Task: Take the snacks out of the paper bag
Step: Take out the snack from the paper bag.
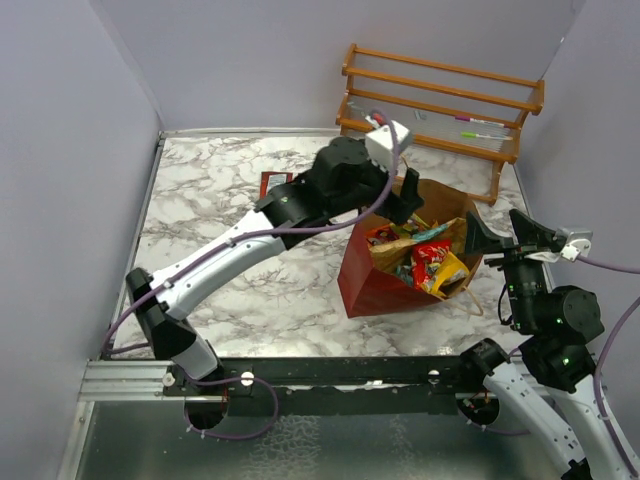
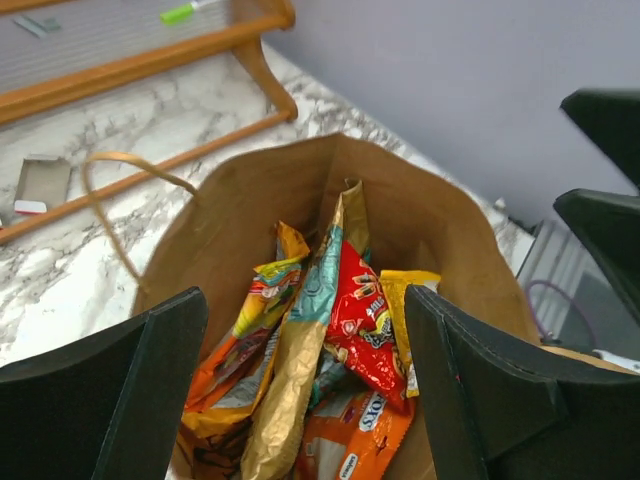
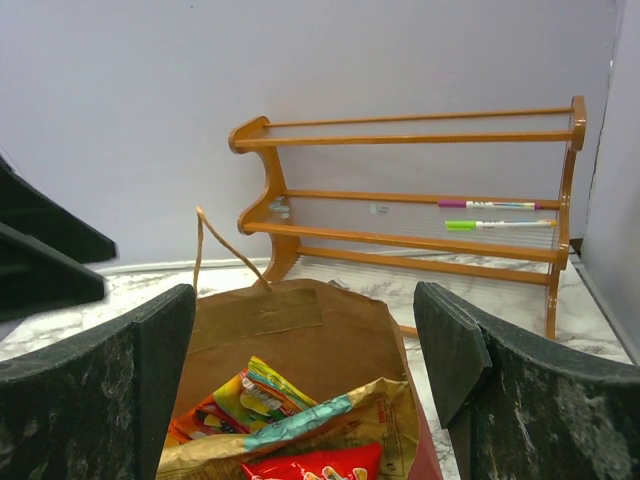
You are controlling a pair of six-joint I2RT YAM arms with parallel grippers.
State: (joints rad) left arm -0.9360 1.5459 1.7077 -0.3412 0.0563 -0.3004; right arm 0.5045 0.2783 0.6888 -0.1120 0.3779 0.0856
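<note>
The left gripper (image 2: pixel 305 300) is found with its fingers (image 2: pixel 130 390) spread wide and nothing between them; it is held above the open mouth of the bag (image 2: pixel 420 220) and pointed nearly level over it. The right gripper (image 3: pixel 305 300) is likewise found with its fingers (image 3: pixel 110 380) spread apart and empty. It is held just beside the bag's right rim and faced across the mouth toward the rack (image 3: pixel 420 235). Neither gripper is in contact with the contents. The snacks (image 2: pixel 300 380) are seen piled inside the bag: a red packet (image 2: pixel 360 320) is stood near the middle, a long gold and teal packet (image 2: pixel 305 340) is leaned against its left side, a yellow packet (image 2: pixel 405 295) is lodged to its right, and an orange packet (image 2: pixel 350 440) is laid below. The bag is stood upright on the marble table (image 1: pixel 220 190), right of centre, red outside and brown inside. One thin handle (image 2: pixel 105 200) is arched over its far rim. The rack is set behind the bag against the back wall, and a pink marker (image 3: pixel 490 204) and a green marker (image 3: pixel 480 225) are laid on its shelf.
</note>
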